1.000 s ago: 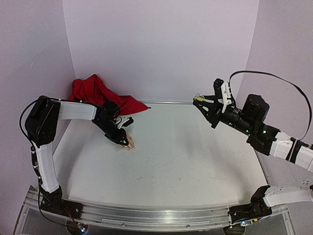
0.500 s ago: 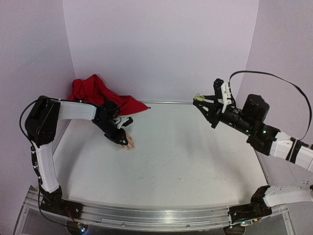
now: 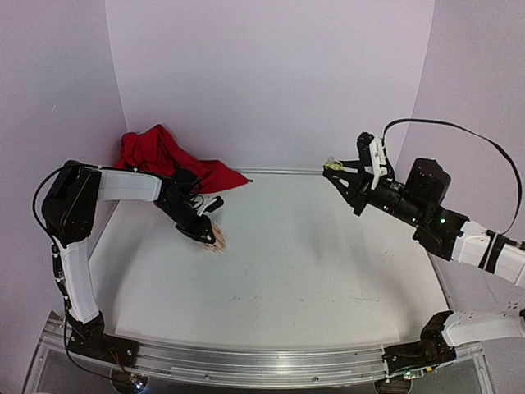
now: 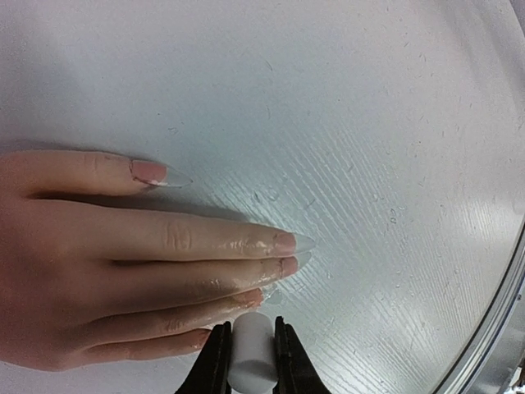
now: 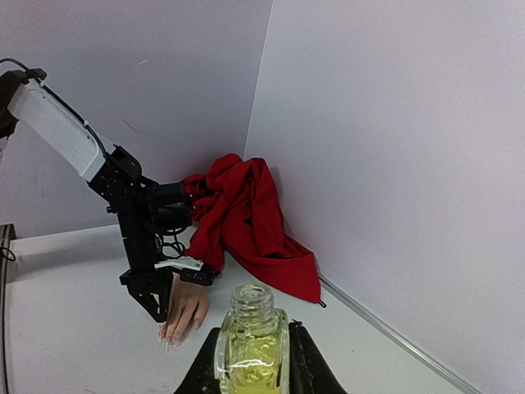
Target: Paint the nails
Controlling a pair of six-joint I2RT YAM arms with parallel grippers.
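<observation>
Our left gripper (image 4: 250, 328) pinches the white cap (image 4: 251, 368) beside the nails (image 4: 284, 243) to paint, and our right gripper (image 5: 254, 349) squeezes the bottle (image 5: 251, 324) (upright, so no spills).

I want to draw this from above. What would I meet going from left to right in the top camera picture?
Red cloth → fake hand → yellow bottle → right arm. The left arm overlaps the cloth and hand, so I skipped it.
</observation>
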